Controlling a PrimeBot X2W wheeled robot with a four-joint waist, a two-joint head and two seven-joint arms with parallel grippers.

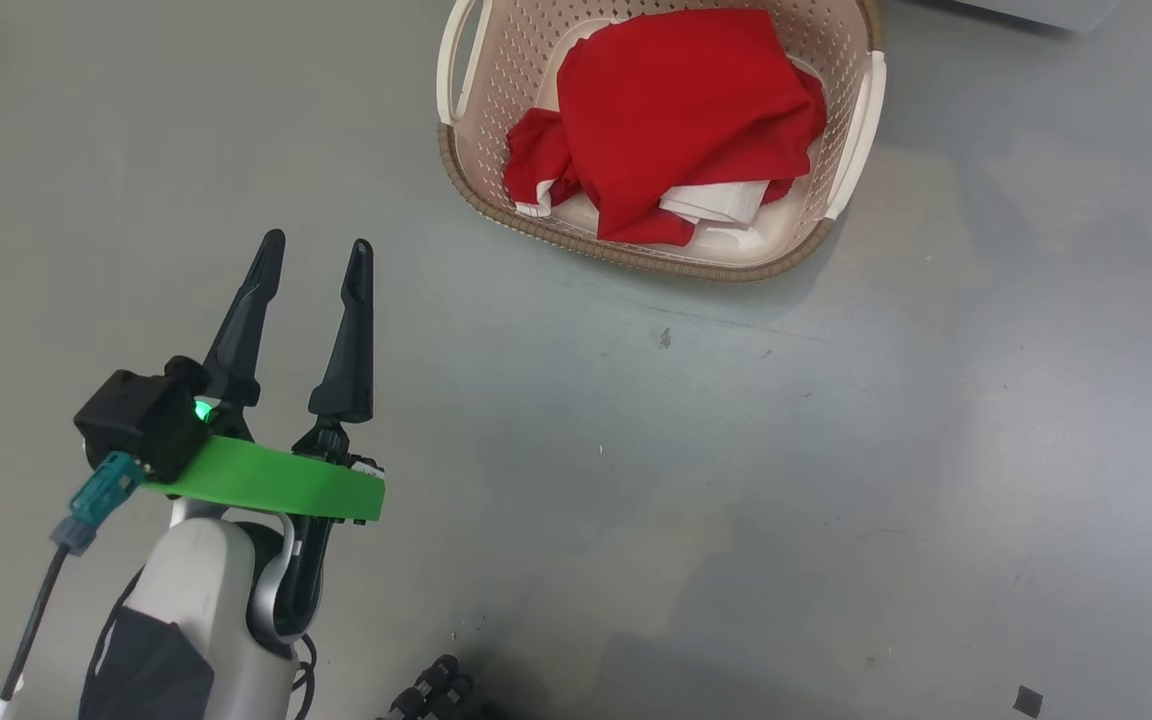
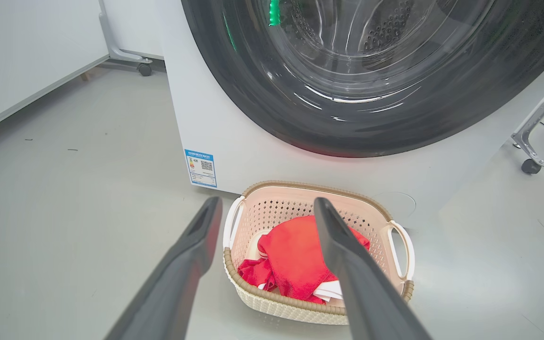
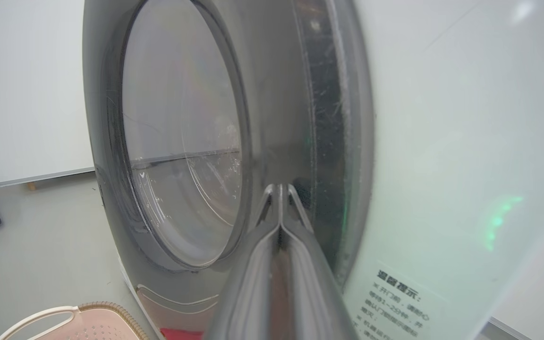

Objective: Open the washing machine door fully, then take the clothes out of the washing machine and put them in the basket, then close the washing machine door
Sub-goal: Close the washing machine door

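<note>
- basket [image 1: 636, 262] on the floor [image 1: 836, 450], just in front of the washing machine [image 2: 234, 137]; clothes [image 1: 676, 110] heaped inside, red with white
- my left gripper [image 1: 318, 242] spread, empty, above the floor beside the basket
- my right gripper [image 3: 279, 189] pressed together, holding nothing; tips at the washing machine door [image 3: 182, 156] rim, contact unclear
- count: one basket, two handles [image 1: 461, 60], one heap

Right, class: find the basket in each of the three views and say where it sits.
Head view: basket at the top, right of centre.
Left wrist view: basket bottom centre, before the washing machine.
Right wrist view: basket in the bottom left corner, cut off.
Shared landmark: the red clothes inside it, in head and left wrist views.
</note>
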